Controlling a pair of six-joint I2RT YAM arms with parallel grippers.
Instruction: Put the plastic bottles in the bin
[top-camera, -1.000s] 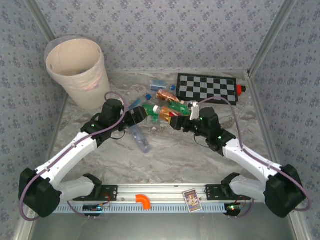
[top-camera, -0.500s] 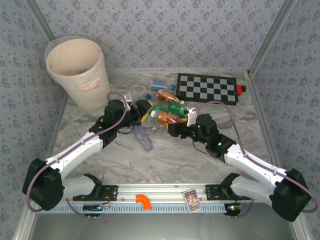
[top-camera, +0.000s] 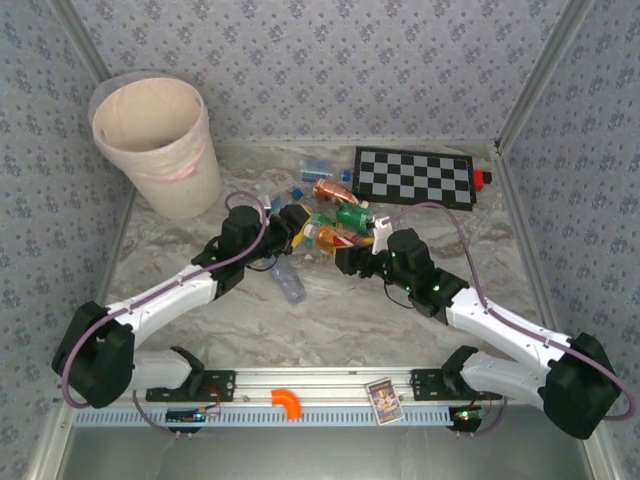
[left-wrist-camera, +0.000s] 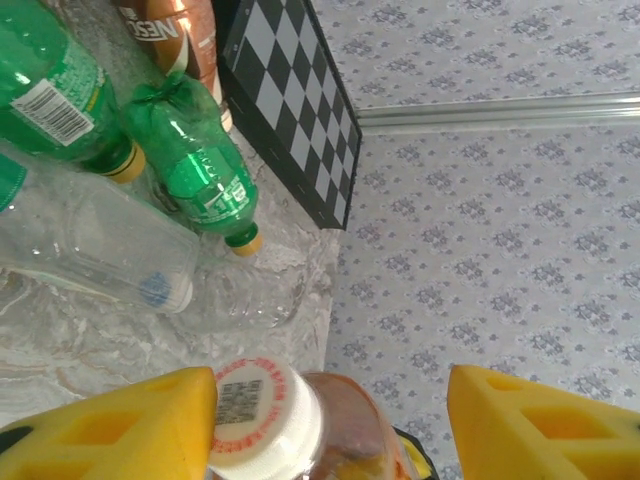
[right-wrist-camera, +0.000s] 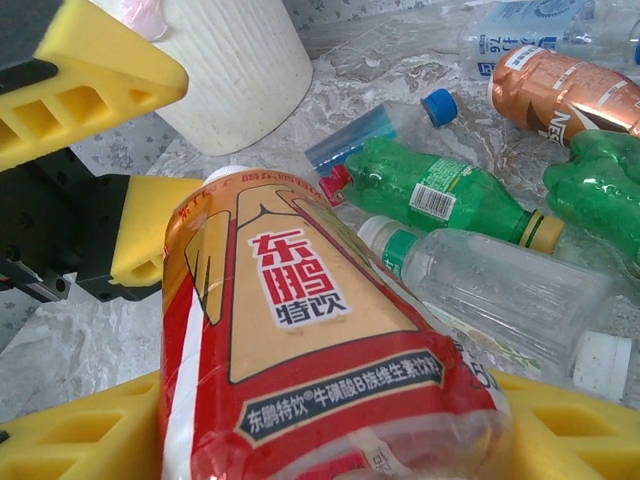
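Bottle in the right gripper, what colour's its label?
The bottle's label is orange and red; right wrist view.

This looks like a robot test cell in a lab, not a home. A marble-patterned worktop (top-camera: 330, 320) is boxed in on the left, right and far sides by panels (top-camera: 330, 60) in grey floral print, joined by bare aluminium posts (top-camera: 535, 75). An aluminium rail (top-camera: 320, 383) along the near edge carries two cabled robot arms (top-camera: 160, 300).
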